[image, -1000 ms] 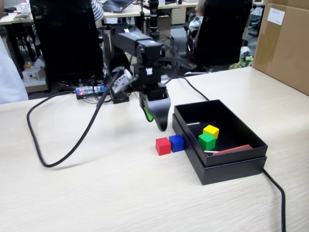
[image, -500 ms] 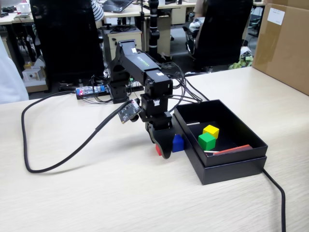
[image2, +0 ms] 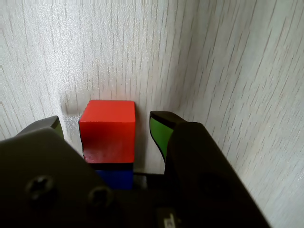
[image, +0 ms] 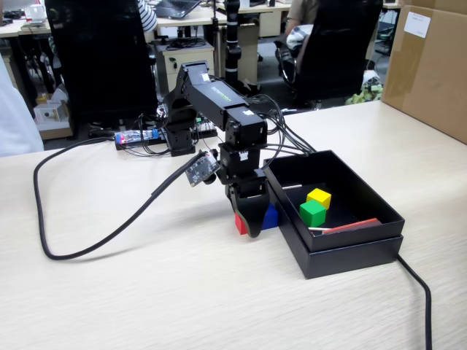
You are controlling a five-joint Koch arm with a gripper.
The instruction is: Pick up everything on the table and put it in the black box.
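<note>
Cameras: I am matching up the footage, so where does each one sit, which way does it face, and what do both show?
Fixed view: stands off the table's front, raised, looking across it toward office chairs; shows the whole arm, the gripper lowered beside the black box.
Wrist view: rides on the gripper, looking down at the wood grain; both jaws show, flanking the red cube, with a gap on one side.
Shared: red cube, blue cube, gripper, table.

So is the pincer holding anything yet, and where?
Nothing held: the pincer is open astride the red cube, a gap showing on one side.
</note>
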